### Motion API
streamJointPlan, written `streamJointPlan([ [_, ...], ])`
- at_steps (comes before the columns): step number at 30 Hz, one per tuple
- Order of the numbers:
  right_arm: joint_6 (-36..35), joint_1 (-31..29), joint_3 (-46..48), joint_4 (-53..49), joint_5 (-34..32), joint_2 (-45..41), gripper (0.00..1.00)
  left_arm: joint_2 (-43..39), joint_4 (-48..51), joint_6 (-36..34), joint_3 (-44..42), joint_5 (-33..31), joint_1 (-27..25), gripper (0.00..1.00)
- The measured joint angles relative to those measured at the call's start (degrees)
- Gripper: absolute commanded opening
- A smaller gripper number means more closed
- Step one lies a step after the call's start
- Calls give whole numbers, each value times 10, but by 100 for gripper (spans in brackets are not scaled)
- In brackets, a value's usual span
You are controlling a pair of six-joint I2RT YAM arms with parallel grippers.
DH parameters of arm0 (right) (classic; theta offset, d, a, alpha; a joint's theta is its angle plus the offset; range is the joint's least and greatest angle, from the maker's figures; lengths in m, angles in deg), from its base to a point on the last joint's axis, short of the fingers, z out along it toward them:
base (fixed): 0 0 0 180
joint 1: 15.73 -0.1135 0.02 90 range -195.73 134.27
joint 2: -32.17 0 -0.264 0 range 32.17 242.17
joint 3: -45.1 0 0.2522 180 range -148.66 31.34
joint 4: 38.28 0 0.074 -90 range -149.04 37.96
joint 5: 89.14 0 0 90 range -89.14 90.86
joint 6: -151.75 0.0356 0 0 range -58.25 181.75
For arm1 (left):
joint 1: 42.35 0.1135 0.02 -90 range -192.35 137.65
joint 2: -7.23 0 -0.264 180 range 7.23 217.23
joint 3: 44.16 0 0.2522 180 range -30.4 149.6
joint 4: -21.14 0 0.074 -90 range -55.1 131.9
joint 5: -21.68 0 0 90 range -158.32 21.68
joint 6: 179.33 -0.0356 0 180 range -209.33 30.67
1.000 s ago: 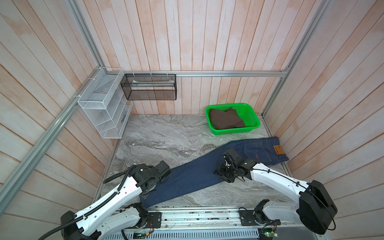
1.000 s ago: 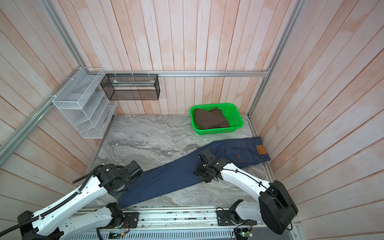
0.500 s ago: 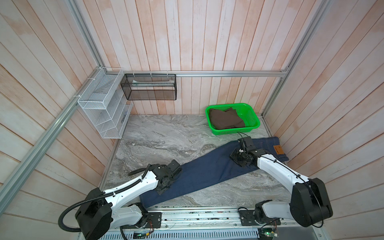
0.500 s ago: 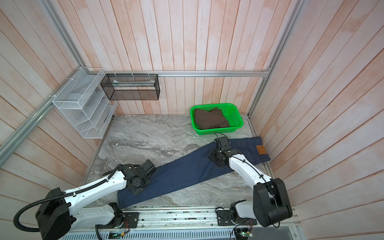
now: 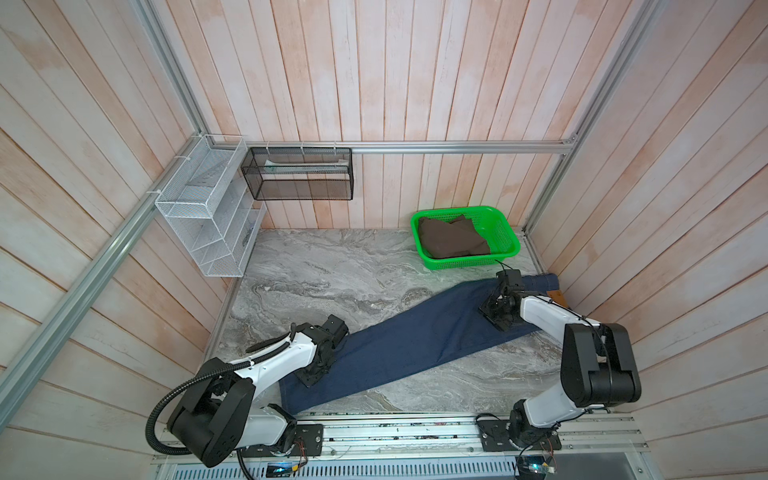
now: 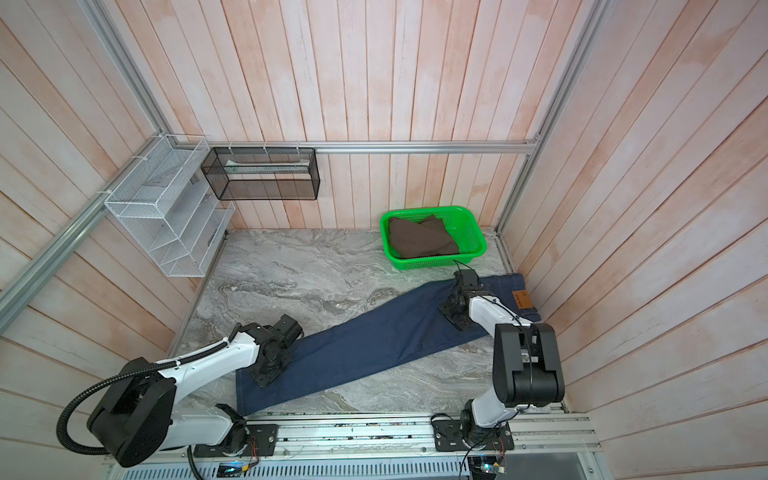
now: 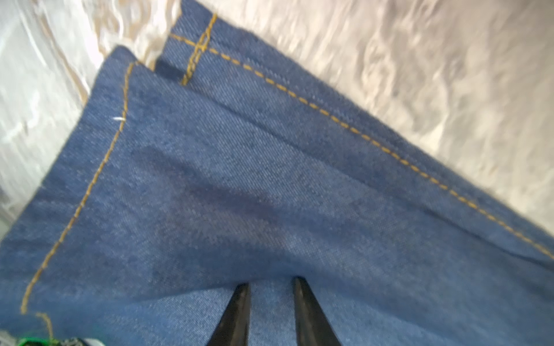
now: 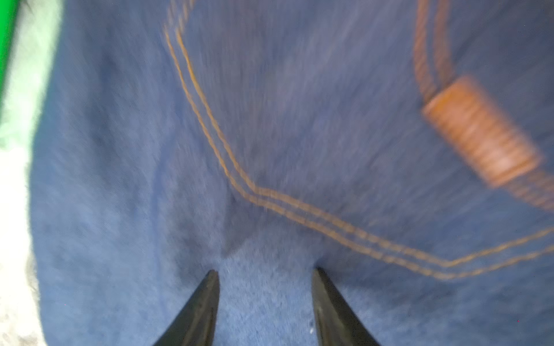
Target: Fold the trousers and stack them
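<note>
The trousers [image 5: 415, 345] [image 6: 374, 345], dark blue denim with orange stitching, lie flat and slantwise on the marble table, hem at the front left, waist at the back right. Their tan patch [image 6: 521, 300] [image 8: 479, 131] shows at the waist. My left gripper [image 5: 311, 374] [image 6: 266, 376] [image 7: 271, 284] rests tips down on the leg near the stitched hem [image 7: 90, 179], jaws a narrow gap apart with flat denim between. Over the seat, my right gripper [image 5: 496, 320] [image 6: 455, 318] [image 8: 265, 272] presses its tips on the cloth, jaws wider apart and gripping nothing.
A green basket [image 5: 465, 264] [image 6: 436, 262] holding a folded brown garment [image 5: 453, 237] stands just behind the waist. A white wire rack [image 5: 208, 220] hangs on the left wall, a black mesh shelf [image 5: 299, 178] on the back wall. Wooden walls close in on three sides.
My right gripper has slid from the middle of the trousers up to the seat. The left gripper has moved from the leg's outer edge onto the leg, and its jaws have narrowed.
</note>
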Motion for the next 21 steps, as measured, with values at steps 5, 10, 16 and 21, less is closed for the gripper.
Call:
streamJointPlan([
  [5, -21, 22, -31, -11, -4, 1, 58, 26, -15, -44, 15, -19, 47, 26],
  [10, -35, 36, -36, -19, -4, 1, 57, 47, -30, -86, 30, -42, 86, 25],
  [16, -49, 50, -40, -21, -1, 31, 52, 74, -65, -163, 55, -48, 169, 22],
  [21, -62, 74, -40, -23, 1, 62, 51, 106, -88, -229, 82, -54, 231, 20],
])
